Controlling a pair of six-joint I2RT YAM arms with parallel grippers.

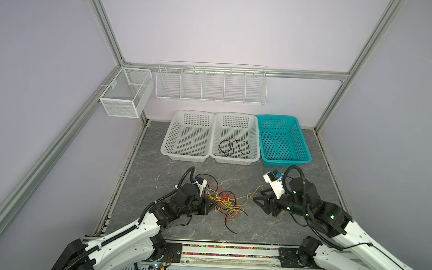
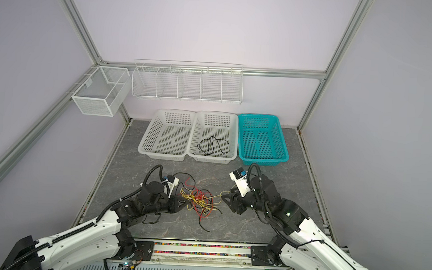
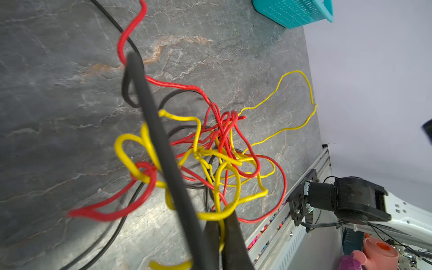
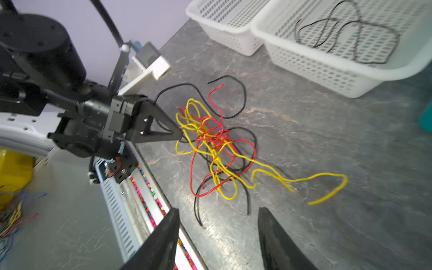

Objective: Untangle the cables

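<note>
The cables (image 1: 225, 203) (image 2: 200, 201) lie in a tangle of red, yellow and black strands on the grey table between my arms. My left gripper (image 1: 212, 204) (image 3: 221, 219) sits at the tangle's left edge, shut on a yellow cable (image 3: 217, 191) that runs down between its fingers. My right gripper (image 1: 257, 196) (image 4: 218, 210) stands open just right of the tangle with nothing between its fingers. A free yellow end (image 1: 255, 192) (image 4: 327, 187) trails on the table toward it. Another black cable (image 1: 233, 147) (image 4: 346, 37) lies coiled in the middle white basket (image 1: 256, 143).
Three baskets stand in a row at the back: a white one (image 1: 167, 143) on the left, the middle white one, and a teal one (image 1: 304, 143) on the right. Wire racks (image 1: 210, 86) hang on the back wall. A rail (image 1: 228, 249) runs along the table's front edge.
</note>
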